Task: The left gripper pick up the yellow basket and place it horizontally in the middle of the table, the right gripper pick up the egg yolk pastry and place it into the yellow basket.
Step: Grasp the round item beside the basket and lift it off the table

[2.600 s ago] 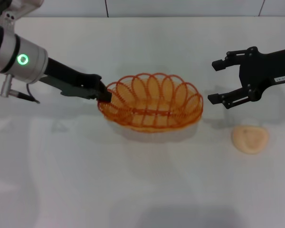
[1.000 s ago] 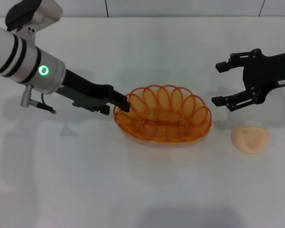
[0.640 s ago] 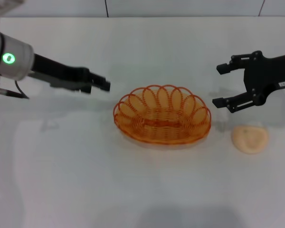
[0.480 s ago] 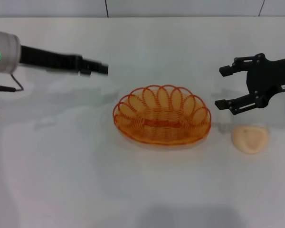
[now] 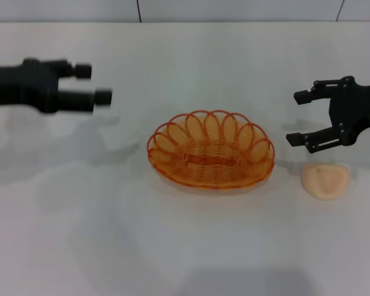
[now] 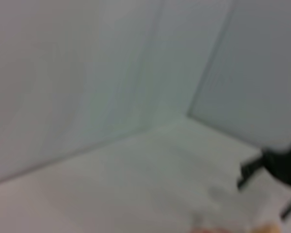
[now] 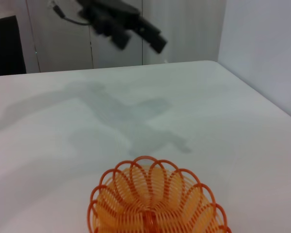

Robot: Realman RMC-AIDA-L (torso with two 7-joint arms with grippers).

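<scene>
The basket [image 5: 211, 153] lay flat on the table [image 5: 185, 246], near its middle, with its long side across the view. A second before, the left gripper [image 5: 92, 83] was at the basket's left rim; now it had let go and pulled back, up and well to the left of the basket, and its fingers stood parted and empty. The basket itself had not shifted since the release. From this I judge the first half of the task as done.

The right gripper [image 5: 301, 117] was just right of the basket, above the table, its jaws spread wide and holding nothing. In the last seconds it had drifted a little away from the basket, toward the pastry [image 5: 324, 180]. The pastry rested on the table right of the basket, near it but not touching, and just in front of the right gripper.

Around the pastry the table was bare, so the jaws could probably come down freely. The basket rim was the only near edge. The left wrist view was too blurred to add anything certain.
</scene>
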